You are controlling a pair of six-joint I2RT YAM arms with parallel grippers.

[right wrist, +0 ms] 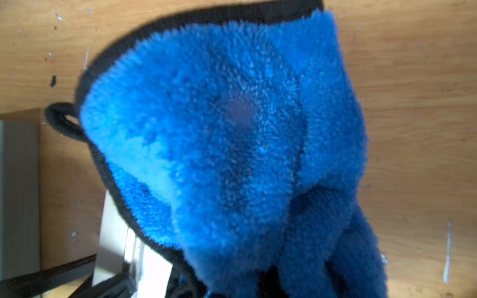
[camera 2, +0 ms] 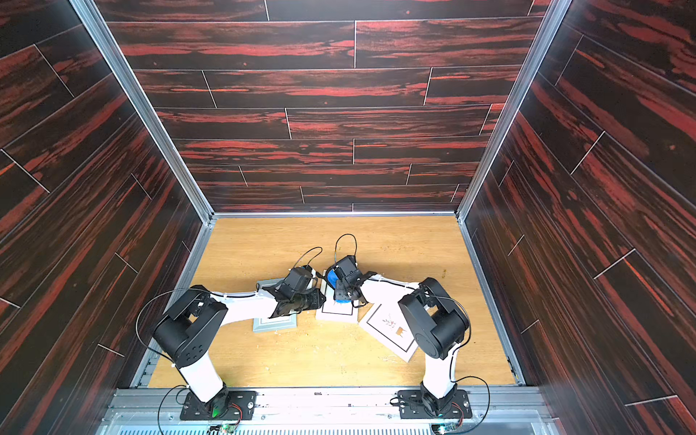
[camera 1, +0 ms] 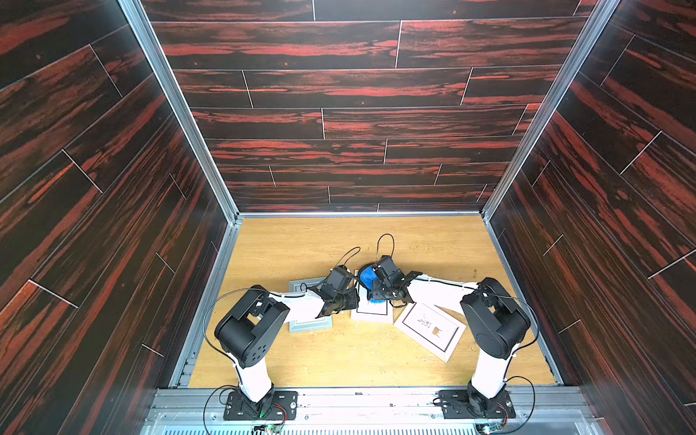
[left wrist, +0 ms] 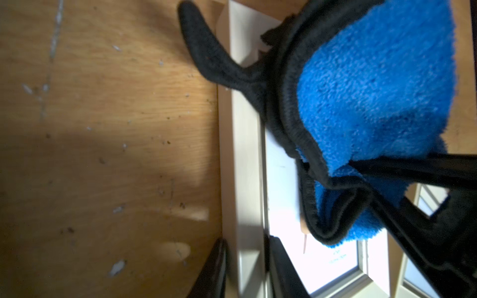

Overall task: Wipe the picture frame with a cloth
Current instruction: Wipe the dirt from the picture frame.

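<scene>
Oak-grain tabletop (camera 1: 339, 357), dark red panelled walls. The right gripper (camera 1: 377, 296) is clenched on the bunched blue microfibre cloth (camera 1: 365, 278), soft and floppy, over the far end of the middle white picture frame (camera 1: 373, 314). The left gripper (left wrist: 246, 268) straddles the frame's left rail; whether it pinches, I cannot tell. The frame is stiff and likely slides, so hold its rim.

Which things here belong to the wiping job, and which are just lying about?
In the job: blue cloth; middle white frame under it.
Lying about: grey frame; white frame with a drawing.
</scene>
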